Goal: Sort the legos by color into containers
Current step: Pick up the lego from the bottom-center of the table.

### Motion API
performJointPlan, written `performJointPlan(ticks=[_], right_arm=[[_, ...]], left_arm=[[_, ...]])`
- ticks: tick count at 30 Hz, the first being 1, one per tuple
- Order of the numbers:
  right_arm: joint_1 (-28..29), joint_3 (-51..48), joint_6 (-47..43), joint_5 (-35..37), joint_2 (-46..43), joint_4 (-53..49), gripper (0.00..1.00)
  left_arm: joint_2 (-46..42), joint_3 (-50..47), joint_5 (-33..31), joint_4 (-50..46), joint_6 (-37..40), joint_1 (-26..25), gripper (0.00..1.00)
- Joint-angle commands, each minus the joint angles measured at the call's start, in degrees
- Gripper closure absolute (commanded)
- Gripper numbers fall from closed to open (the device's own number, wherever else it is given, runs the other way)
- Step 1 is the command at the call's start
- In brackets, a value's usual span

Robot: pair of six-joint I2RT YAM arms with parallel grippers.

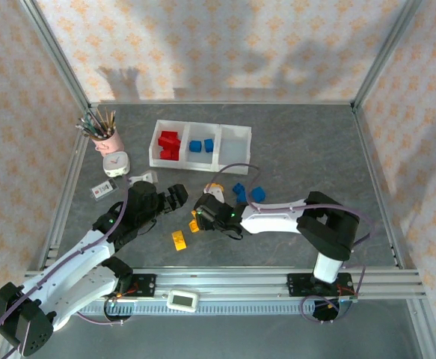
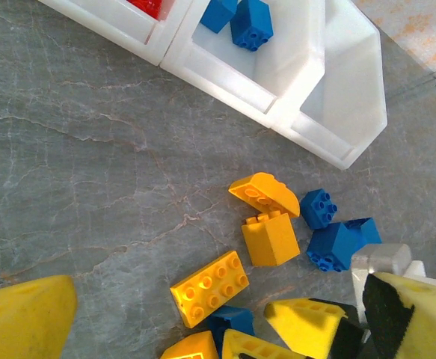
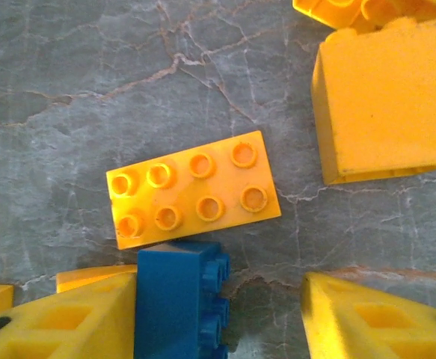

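Observation:
The white three-compartment tray [image 1: 236, 142] holds red legos [image 1: 169, 144] in its left cell and blue legos [image 2: 240, 19] in the middle one; the right cell [image 2: 348, 82] is bare. Loose on the table lie a flat yellow brick [image 3: 191, 187], a yellow cube [image 2: 270, 238], a curved yellow piece [image 2: 264, 193] and three blue bricks [image 2: 330, 228]. My right gripper [image 3: 221, 318] is open, low over the table. A blue brick [image 3: 176, 303] sits between its fingers, against the left one. My left gripper [image 1: 176, 196] is open and holds nothing, just left of the pile.
A pink pencil cup [image 1: 107, 138], a small white clock [image 1: 115, 163] and a small grey card [image 1: 102, 191] stand at the left. Another yellow brick [image 1: 178, 240] lies nearer the rail. A white timer [image 1: 182, 300] sits on the front rail. Metal posts frame the table.

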Motion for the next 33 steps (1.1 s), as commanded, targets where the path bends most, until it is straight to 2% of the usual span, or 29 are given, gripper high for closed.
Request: performJointPlan(ticks=[1,6,13,22,27,33], right_arm=[[0.03,0.71,-0.38,0.84,0.96,-0.52,0.46],[0.12,1.53,-1.26,-0.69,1.68,-1.28,0.49],[0.12,2.6,-1.32,0.53,2.57,-2.92,0.62],[0.05,3.18,-2.01,2.82,-2.17,-4.77,0.77],[-1.44,5.44,-4.14,4.69,-6.28,-7.07,0.79],[-8.05,11.09,-7.8,4.84,-5.36,-6.61,0.79]], left_arm=[[-0.6,-0.67,-1.5,-0.64,-0.79,-0.29,0.01],[-0.42,-0.58,-1.41,-0.52,-0.56,-0.32,0.01],[-0.42,-0.14,-1.23,-0.68,-0.47,-0.31,0.01],[-0.03,1.3,-1.22,-0.29,0.62,-0.31,0.01],[0.43,3.89,-2.5,-0.49,2.72,0.14,0.01],[1.54,7.11,-3.17,-0.24,5.28,2.66,0.01]])
